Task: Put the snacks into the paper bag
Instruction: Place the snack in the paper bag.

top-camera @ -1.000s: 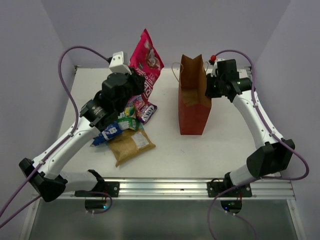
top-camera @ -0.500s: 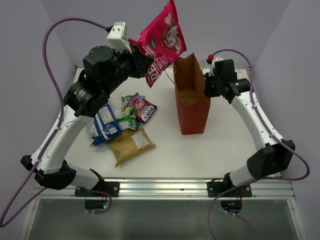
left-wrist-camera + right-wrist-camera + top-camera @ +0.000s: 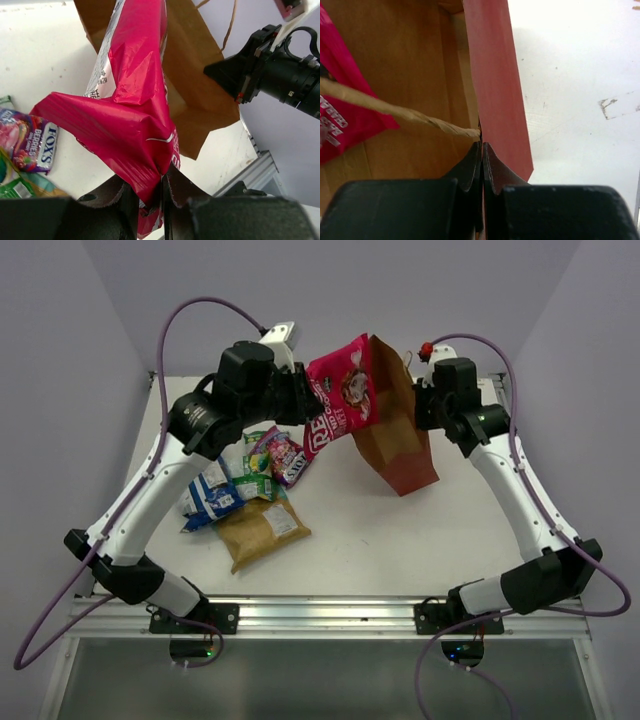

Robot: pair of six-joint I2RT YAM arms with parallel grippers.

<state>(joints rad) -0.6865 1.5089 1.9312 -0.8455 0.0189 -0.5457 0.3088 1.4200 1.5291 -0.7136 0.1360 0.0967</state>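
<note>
Large pink snack packet (image 3: 340, 405), clamped by left gripper (image 3: 150, 192), has reached the tipped red-brown paper bag (image 3: 408, 452). Right gripper (image 3: 481, 147) pinches its rim; insertion is next.

Soft, even light from overhead fills the scene, leaving only faint shadows on the white table (image 3: 350, 540) under the paper bag (image 3: 405, 455). In the right wrist view the table glares almost pure white, and the close right gripper (image 3: 481, 147) is blurred. The pink packet (image 3: 130, 115) shows small glints along its creases.
</note>
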